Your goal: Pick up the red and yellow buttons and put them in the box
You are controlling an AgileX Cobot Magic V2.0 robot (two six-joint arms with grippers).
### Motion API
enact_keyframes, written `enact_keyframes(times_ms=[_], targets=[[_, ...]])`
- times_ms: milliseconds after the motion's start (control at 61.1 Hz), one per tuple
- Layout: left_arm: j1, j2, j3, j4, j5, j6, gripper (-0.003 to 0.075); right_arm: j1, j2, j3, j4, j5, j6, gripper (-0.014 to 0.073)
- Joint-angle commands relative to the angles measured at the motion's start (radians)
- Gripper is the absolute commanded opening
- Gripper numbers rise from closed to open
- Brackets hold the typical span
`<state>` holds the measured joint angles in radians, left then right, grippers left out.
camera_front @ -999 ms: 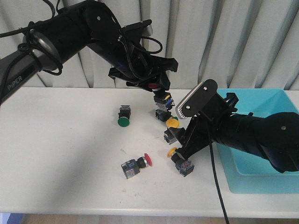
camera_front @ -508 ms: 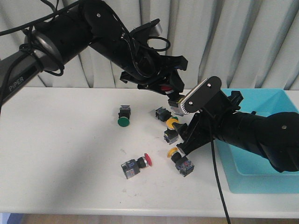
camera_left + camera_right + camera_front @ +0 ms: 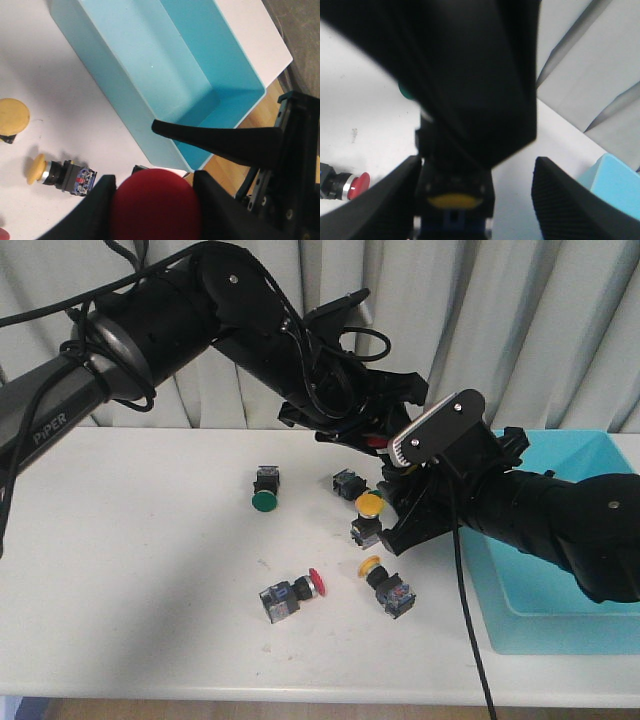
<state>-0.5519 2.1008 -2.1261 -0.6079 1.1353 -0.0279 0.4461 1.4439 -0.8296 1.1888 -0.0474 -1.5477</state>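
Nearest us on the surface [image 3: 150, 570], a red button [image 3: 290, 595] and two yellow buttons [image 3: 385, 580] lie loose; we judge them light, rigid and best gripped by the boxy body. The right end effector [image 3: 455, 200] hangs spread around the body of the red button held by the left one. Farther back, the left end effector [image 3: 152, 200] is clamped on a red cap, near the box [image 3: 560, 570].

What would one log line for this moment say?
left tool: shut on red button, over table | right tool: open around body of same red button | box: empty
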Motion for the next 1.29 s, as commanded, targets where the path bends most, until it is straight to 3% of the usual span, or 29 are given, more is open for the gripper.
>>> enact_keyframes(times_ms=[0,295,589,950,1277], targets=[[-0.012,-0.077,-0.031,-0.06,-0.034,0.003,-0.0006,0.001,-0.04,-0.033,0.0,-0.017,0.014,0.0367],[-0.015,-0.077,-0.031,-0.031,-0.046,0.003,-0.0003,0.001,-0.041,-0.033,0.002,-0.014,0.042,-0.0013],[-0.015,-0.077,-0.031,0.085,-0.055,0.044,0.0093,0.001,-0.044,-0.033,0.032,-0.018,0.042,-0.0008],[-0.015,-0.077,-0.031,0.089,-0.065,0.117,0.0362,0.001,-0.044,-0.032,0.052,-0.027,0.042,-0.0008],[-0.015,-0.125,-0.031,0.232,-0.113,0.144,0.038,-0.002,-0.044,-0.032,0.103,-0.058,0.038,-0.0008]])
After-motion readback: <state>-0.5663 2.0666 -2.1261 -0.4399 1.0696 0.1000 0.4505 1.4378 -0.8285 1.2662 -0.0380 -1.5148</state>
